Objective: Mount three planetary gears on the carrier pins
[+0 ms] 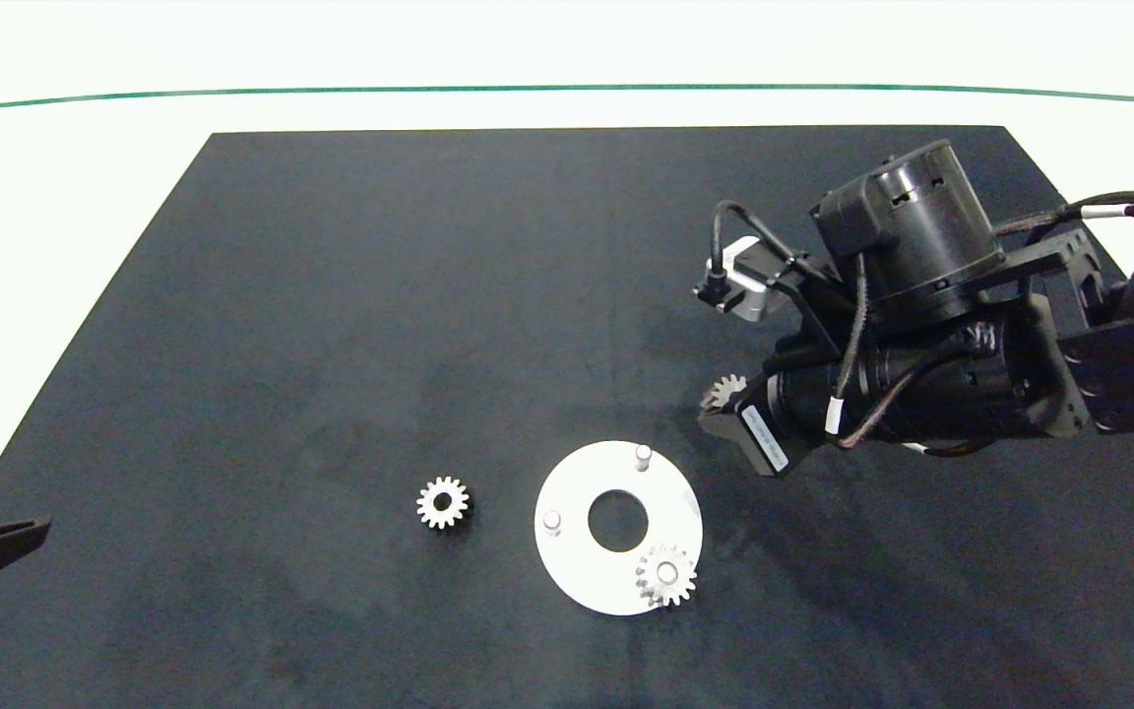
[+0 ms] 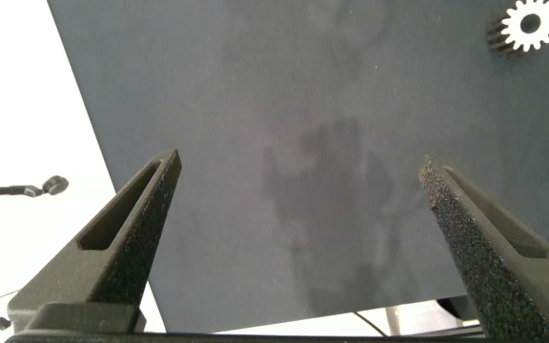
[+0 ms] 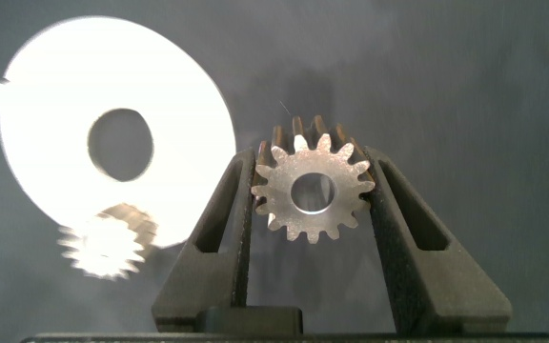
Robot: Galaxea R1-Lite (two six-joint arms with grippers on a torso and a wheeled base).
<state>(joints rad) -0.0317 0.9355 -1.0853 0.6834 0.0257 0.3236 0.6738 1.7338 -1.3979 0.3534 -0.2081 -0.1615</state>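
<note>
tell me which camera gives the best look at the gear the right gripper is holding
The right wrist view: the held gear sits face-on, clamped between the right gripper's fingers, teeth and bore clear. The head view shows only a few of its teeth past the arm. The left wrist view doesn't show it.

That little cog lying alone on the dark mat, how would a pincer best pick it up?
Pinch the loose gear across its toothed rim, coming straight down. It lies flat on the mat with open space all round, and the right pincer holds its own gear that same way.
</note>
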